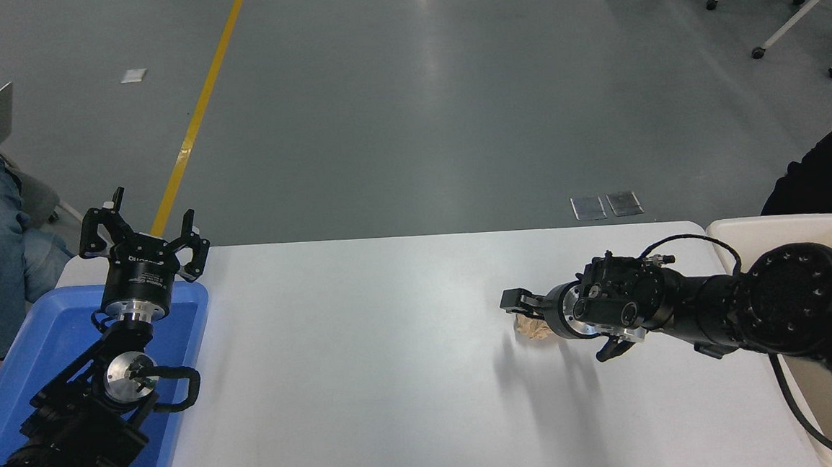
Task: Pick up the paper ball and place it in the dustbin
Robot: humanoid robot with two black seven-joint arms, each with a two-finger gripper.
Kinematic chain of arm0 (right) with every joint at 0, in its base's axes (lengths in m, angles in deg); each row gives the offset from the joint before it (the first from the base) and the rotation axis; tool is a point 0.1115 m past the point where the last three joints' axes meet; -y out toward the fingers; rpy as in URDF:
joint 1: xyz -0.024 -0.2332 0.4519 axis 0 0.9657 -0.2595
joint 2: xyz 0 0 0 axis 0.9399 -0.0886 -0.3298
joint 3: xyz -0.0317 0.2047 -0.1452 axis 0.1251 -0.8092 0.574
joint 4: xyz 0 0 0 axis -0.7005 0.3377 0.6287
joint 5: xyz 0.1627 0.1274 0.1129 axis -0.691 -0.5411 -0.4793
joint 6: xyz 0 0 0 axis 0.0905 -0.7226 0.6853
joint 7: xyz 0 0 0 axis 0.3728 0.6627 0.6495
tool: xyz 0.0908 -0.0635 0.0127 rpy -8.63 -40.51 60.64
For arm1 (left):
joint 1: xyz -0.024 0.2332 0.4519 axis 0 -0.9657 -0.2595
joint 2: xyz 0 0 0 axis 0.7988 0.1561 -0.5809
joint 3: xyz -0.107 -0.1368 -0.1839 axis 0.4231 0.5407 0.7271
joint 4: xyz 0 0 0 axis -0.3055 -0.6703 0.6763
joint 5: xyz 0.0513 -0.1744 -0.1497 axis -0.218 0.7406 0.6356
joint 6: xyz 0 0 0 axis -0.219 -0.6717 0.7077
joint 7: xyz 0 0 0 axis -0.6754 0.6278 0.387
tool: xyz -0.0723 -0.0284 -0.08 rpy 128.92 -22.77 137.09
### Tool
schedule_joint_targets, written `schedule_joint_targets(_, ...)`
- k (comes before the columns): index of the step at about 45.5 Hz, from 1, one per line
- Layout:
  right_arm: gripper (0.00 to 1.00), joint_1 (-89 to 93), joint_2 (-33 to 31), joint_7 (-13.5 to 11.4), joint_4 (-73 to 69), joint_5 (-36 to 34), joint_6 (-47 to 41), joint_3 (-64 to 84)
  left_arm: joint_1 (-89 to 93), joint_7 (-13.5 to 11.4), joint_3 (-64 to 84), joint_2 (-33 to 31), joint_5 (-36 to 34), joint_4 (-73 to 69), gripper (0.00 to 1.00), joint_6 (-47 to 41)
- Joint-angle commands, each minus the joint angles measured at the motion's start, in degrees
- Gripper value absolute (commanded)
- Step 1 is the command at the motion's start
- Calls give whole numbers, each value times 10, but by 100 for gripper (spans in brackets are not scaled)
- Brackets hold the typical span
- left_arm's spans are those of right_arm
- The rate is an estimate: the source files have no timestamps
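The paper ball [532, 327] lies on the white desk [365, 352], right of the middle and well short of the dustbin [784, 229], whose cream rim shows at the desk's right edge behind the arm. It looks like a light, soft wad: crumpled paper should weigh almost nothing, give under pressure and not break, though its lumpy shape could let it roll or pop out of a loose pinch. A hold across its thickest middle, with the fingers sinking a little into the creases, seems safest. The right claw [525, 312] reaches in from the right edge, its arm stretched low and nearly level over the desk, wrist pointing left, and its fingers sit at the ball, one dark finger showing above it and the wad tucked just under. Whether the fingers are closed on the paper or only around it cannot be told from this angle. The left claw [143, 228] stands parked at the lower left above a blue tray [47, 335], its fingers spread wide and holding nothing.
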Motion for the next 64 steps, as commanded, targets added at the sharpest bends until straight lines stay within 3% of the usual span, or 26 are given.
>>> schedule_joint_targets(1, 96, 17, 0, 12, 2, 18, 33, -5, -1, 0, 0, 0, 0, 0, 99, 0)
schedule_joint_targets(5, 71, 21, 0, 12, -1, 37, 38, -2, 0, 0, 0, -1, 0, 0, 99, 0)
schedule_joint_targets(8, 35, 21, 0, 12, -5, 40, 35, 2, 0, 0, 0, 0, 0, 0, 99, 0)
schedule_joint_targets(10, 17, 21, 0, 12, -5, 40, 33, 3, 0, 0, 0, 0, 0, 0, 99, 0)
schedule_joint_targets(15, 0, 24, 0, 13, -8, 40, 33, 3, -1, 0, 0, -1, 0, 0, 99, 0)
schedule_joint_targets(35, 0, -90, -3, 19, -93, 47, -2, 53, 0, 0, 0, 0, 0, 0, 99, 0)
schedule_joint_targets(44, 0, -207, -72, 19, -188, 46, -95, 57, 0, 0, 0, 0, 0, 0, 99, 0)
schedule_joint_targets(64, 0, -445, -200, 19, -322, 45, -169, 106, 0, 0, 0, 0, 0, -1, 99, 0)
